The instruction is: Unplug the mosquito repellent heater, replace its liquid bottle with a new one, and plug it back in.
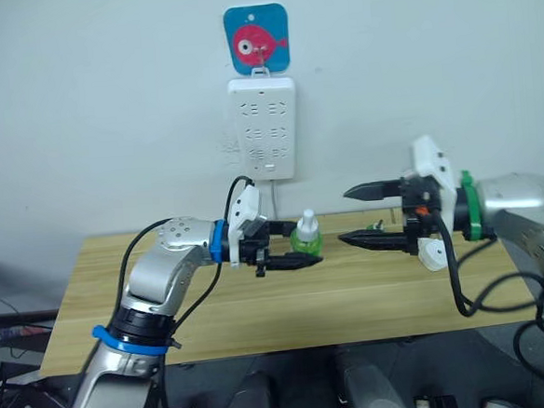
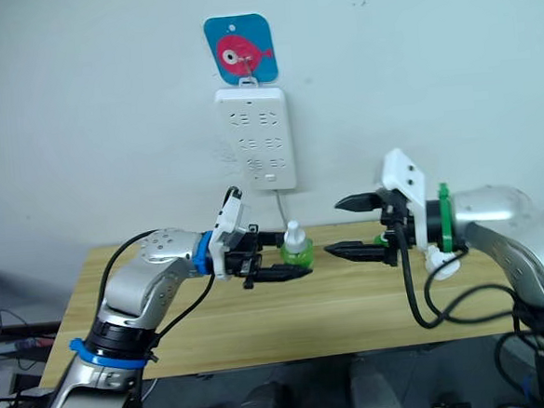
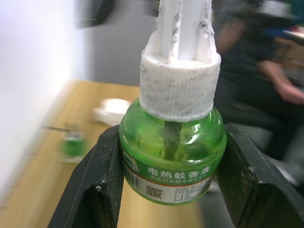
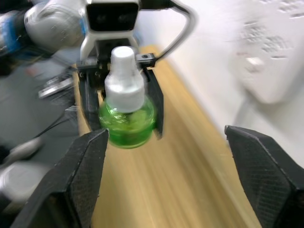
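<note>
L fingers (image 3: 102, 185) clamping green bottle (image 3: 172, 156)

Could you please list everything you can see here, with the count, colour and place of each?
liquid bottle: one, green with a white cap, held upright above the table
second bottle: one, green, blurred, on the table near the wall
white object: one, on the table past the second bottle; too blurred to name
power strip: one, white, hung on the wall
fish hook plate: one, blue with a pink fish, above the power strip
table: one, light wood, against the wall
person: one, dark clothing, beyond the table
left gripper: black jaws closed on the liquid bottle
right gripper: black jaws wide apart, facing the bottle
</note>
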